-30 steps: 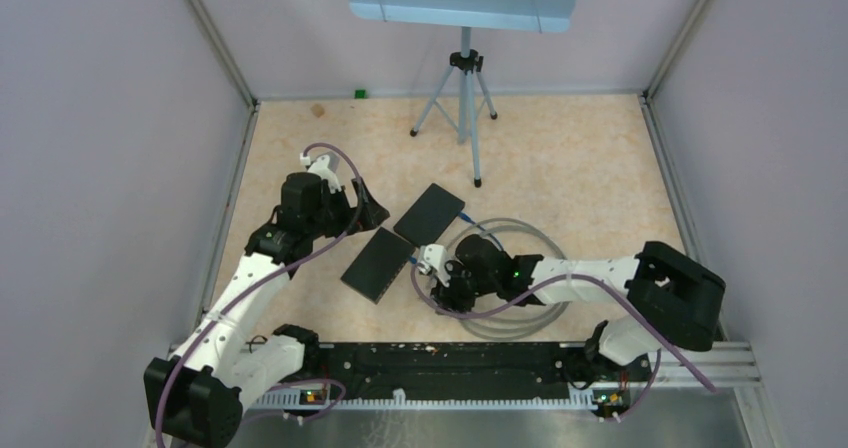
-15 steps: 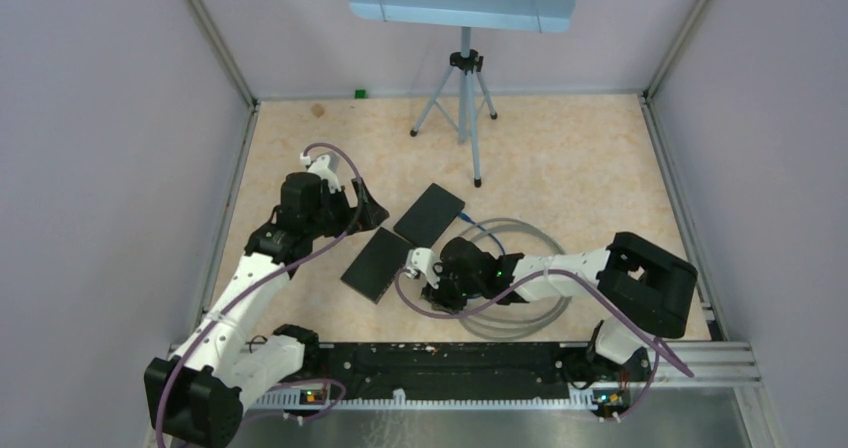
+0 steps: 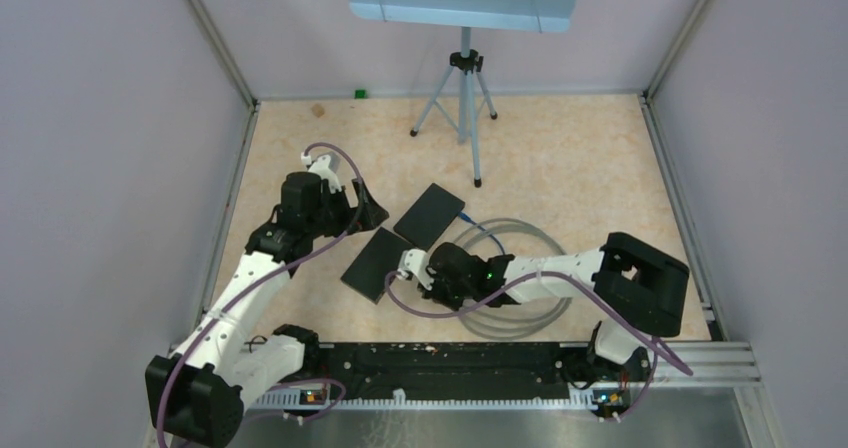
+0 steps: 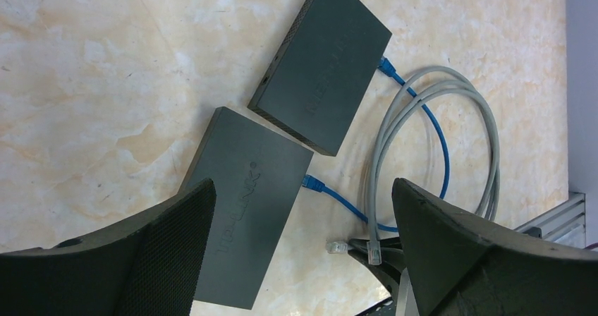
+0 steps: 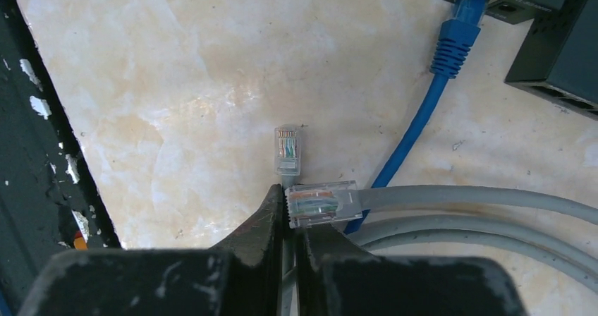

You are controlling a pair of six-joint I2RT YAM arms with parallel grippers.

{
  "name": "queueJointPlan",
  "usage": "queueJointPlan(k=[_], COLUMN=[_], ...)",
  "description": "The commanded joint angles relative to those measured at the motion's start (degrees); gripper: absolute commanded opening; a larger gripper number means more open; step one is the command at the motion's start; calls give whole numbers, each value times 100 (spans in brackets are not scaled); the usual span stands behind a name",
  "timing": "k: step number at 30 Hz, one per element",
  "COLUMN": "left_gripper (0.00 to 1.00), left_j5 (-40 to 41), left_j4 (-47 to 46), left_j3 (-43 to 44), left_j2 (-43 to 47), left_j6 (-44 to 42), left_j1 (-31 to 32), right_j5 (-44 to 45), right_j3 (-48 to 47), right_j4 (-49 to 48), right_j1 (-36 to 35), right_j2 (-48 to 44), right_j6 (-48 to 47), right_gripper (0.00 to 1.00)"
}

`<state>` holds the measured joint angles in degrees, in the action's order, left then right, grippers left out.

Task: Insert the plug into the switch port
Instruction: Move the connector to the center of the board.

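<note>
Your right gripper [image 5: 288, 214] has slid a little toward 9 o'clock since a second ago, closer to the switches. Its jaws have squeezed together. Your left arm has not moved.

Start on the left. The left gripper [image 3: 368, 208] hangs wide open with nothing in it, at 11 o'clock from the near switch [image 3: 378, 263]. The near switch lies flat on the table [image 3: 560, 158]. The far switch [image 3: 430, 213] lies just beside it at 1 o'clock. A blue cable [image 5: 423, 118] is already stuck into the near switch's side.

Next comes your right gripper, just at 3 o'clock of the near switch. It is pinched tight on the grey cable [image 5: 465, 197] right behind the clear plug [image 5: 287, 150], so the plug sticks out past the tips. A second plug [image 5: 323, 202] lies across the tip on the 3 o'clock side. I can't tell if it is caught too.

So I think you have the plug now. In the wrist view, the near switch's port side sits at 1 o'clock from the plug, near but not touching. Next you likely need to lift, turn the plug to face a free port, and push gently.
</note>
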<state>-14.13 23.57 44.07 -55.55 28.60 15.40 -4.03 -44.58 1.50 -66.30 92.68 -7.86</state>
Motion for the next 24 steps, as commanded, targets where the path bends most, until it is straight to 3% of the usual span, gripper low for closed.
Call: queueJointPlan(k=[1,11,16,24], left_gripper=[99,99,99,98], left_j5=[-77,-1224,-2075,-3285], left_j4=[-152,-941,-1785,-3356], left_j3=[48,-73,-203,-456], left_j2=[67,778,1170,1323], left_j6=[-65,113,423,1219], left_j1=[-37,-46,-50,-37], right_j5=[350,-17,32,385], right_j3=[-85,1033,1667,1947], right_j4=[222,-1524,-2403,-2988], right_j1=[-49,-43,-41,-42], right_j2=[-300,-2403,-3184,-4211], right_j6=[258,739,742,697], right_gripper=[0,0,0,0])
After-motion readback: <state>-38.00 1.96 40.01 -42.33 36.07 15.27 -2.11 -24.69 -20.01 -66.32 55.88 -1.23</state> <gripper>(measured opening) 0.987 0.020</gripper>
